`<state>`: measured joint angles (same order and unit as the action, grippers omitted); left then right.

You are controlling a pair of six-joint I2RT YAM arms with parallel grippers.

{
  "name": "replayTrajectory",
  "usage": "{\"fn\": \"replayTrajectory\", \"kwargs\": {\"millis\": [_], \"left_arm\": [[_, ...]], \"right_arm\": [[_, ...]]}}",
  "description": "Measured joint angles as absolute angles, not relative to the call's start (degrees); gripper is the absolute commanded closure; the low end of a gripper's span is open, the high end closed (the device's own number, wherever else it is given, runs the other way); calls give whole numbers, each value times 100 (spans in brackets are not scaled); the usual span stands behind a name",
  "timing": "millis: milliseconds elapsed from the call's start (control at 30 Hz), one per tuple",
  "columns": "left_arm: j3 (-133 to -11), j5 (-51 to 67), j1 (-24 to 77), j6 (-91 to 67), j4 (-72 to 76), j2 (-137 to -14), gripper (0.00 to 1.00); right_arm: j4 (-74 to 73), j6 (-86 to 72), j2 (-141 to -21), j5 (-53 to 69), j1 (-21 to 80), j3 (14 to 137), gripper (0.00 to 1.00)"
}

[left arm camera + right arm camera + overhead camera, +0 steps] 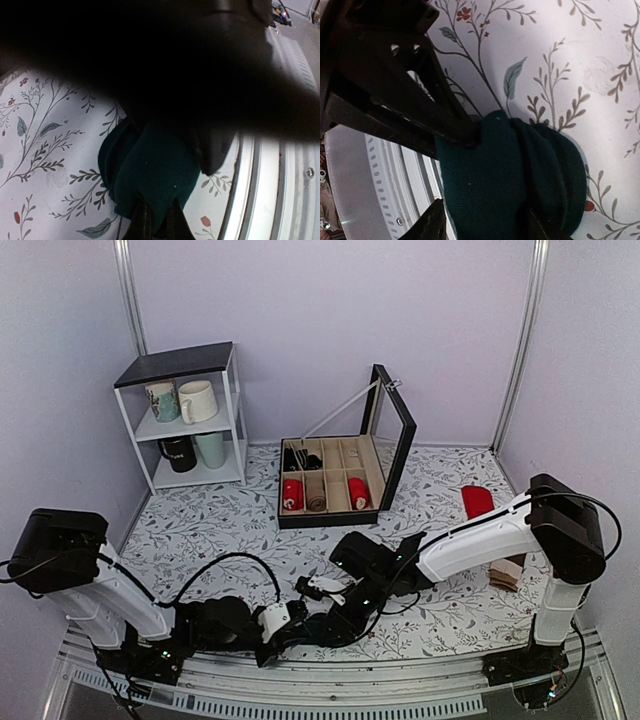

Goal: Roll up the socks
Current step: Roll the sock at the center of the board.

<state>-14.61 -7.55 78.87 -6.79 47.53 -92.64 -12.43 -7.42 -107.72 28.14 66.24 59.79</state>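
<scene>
Near edge: the socks [520, 185], dark teal and wound into a thick roll, lie on the floral table cover [230, 530], just beside the white rim [260, 190] of the table; left gripper [157, 222] pressed together, pinching the fabric at one end of the roll; right gripper [485, 227] spread, one finger on either side of the roll; whether those fingers press on it cannot be determined; the two arms meet over this spot. Middle ground, right side: beige-and-brown socks [508, 575] partly hidden behind the right arm; red socks [477, 501] further back, lying apart from the box. Far centre: black compartment box [330, 518], lid [393, 430] raised; two red rolls and one beige roll in its front row, dark items in its back row. Far left: white shelf unit [185, 365] holding four mugs [198, 400].
</scene>
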Motion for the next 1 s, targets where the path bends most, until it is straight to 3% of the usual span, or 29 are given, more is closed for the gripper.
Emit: {"fn": "replayTrajectory", "kwargs": {"millis": [533, 1000], "left_arm": [[-1625, -620, 7887, -1247, 5033, -9686, 100], [-2287, -174, 7852, -1468, 4294, -9841, 100]], "right_arm": [[-1253, -1116, -9717, 1562, 6479, 5422, 5], [-764, -1949, -9343, 1734, 6479, 4895, 4]]}}
